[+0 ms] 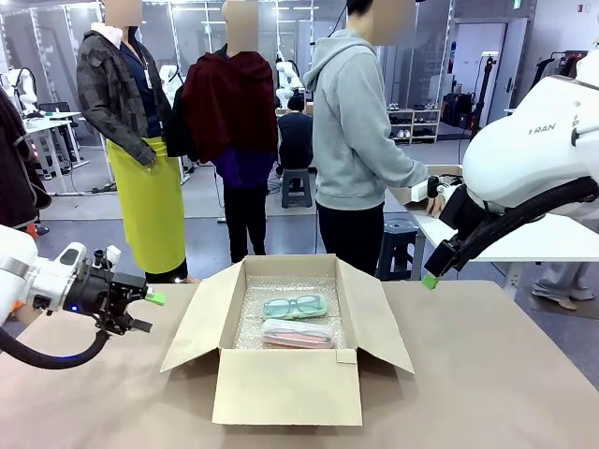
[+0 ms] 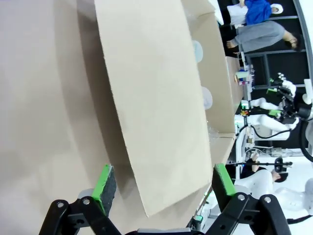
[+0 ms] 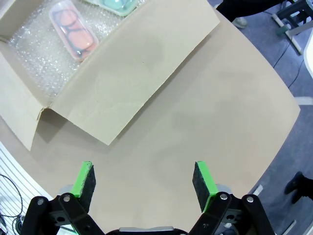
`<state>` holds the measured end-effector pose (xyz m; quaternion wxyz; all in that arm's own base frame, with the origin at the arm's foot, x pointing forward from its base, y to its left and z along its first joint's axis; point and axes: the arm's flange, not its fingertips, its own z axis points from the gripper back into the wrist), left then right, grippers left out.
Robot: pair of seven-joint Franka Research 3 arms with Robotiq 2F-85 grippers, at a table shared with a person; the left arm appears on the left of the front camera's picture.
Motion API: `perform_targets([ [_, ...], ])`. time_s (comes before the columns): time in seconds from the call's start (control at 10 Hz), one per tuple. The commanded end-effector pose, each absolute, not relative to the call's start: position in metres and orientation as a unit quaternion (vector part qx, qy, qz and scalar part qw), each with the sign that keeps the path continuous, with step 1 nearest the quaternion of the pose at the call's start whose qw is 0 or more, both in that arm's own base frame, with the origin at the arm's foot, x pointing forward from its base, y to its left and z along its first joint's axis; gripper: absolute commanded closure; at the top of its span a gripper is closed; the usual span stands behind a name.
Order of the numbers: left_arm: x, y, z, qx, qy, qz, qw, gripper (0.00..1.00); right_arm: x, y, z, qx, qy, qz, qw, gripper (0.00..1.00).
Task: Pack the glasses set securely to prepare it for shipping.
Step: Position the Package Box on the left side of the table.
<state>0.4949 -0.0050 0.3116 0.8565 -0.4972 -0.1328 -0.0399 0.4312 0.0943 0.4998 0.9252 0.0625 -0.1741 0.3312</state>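
An open cardboard box (image 1: 286,385) lined with bubble wrap stands mid-table. Inside lie the two cases of the glasses set: the mint-green case (image 1: 295,306) farther back and the pale pink case (image 1: 297,333) in front of it. The right wrist view looks down on the pink case (image 3: 73,29), dark frames showing through, and on part of the mint-green case (image 3: 116,4). My left gripper (image 1: 148,311) hovers open just left of the box's left flap (image 2: 151,98), which lies beyond its fingertips (image 2: 104,182). My right gripper (image 1: 430,279) hangs open above the table, right of the right flap (image 3: 142,68).
All of the box's flaps are spread outward. Bare tan table (image 1: 487,374) surrounds it on both sides. A person in a grey hoodie (image 1: 354,122) stands at the far edge, turned towards a side table at the right. Other people stand farther back.
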Motion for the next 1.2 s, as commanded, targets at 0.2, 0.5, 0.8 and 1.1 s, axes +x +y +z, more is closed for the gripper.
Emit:
perform_targets([
  [0.2, 0.514, -0.016, 0.276, -0.539, -0.125, -0.03, 0.832, 0.0, 0.432, 0.093, 0.503, 0.057, -0.172, 0.339, 0.923, 0.0],
  [0.5, 0.522, -0.029, 0.256, -0.562, -0.129, -0.014, 0.817, 0.0, 0.432, 0.093, 0.503, 0.057, -0.172, 0.339, 0.923, 0.0],
  [0.8, 0.527, -0.037, 0.247, -0.598, -0.126, 0.0, 0.791, 0.0, 0.432, 0.093, 0.503, 0.057, -0.172, 0.339, 0.923, 0.0],
  [1.1, 0.531, -0.042, 0.244, -0.622, -0.123, -0.008, 0.773, 0.1, 0.432, 0.093, 0.503, 0.057, -0.172, 0.339, 0.923, 0.0],
])
